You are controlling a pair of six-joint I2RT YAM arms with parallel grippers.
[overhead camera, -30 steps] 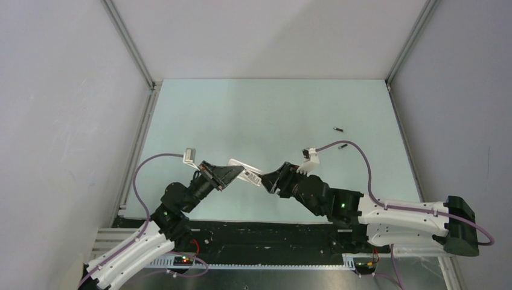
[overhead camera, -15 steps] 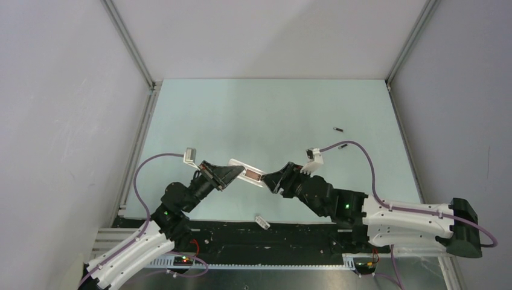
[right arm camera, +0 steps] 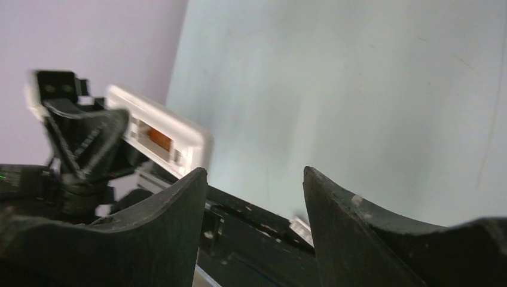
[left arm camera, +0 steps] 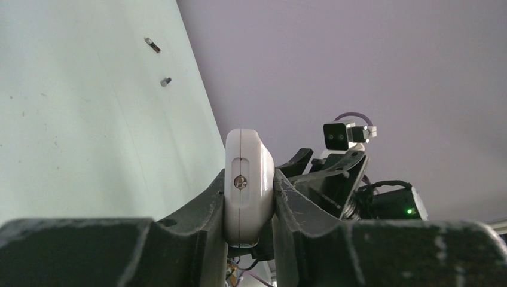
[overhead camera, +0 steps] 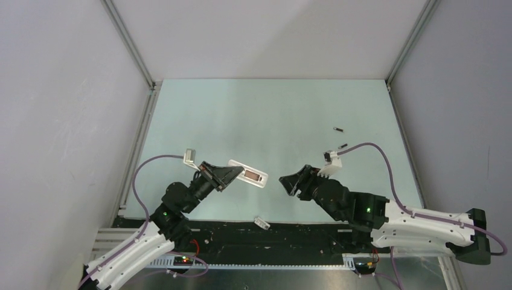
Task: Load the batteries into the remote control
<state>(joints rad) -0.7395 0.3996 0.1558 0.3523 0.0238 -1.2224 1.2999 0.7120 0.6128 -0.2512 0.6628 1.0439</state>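
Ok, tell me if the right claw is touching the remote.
Apart. The top view shows bare table between the right claw and the remote.

The batteries (overhead camera: 339, 128) are too small for detail — the remote control (left arm camera: 248, 179) is half-hidden between the left jaws.

White remote control (overhead camera: 249, 174) — dark batteries (overhead camera: 339, 128)

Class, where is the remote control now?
Top view, left of centre: the remote control sits clamped in the left gripper, apart from the open right gripper.
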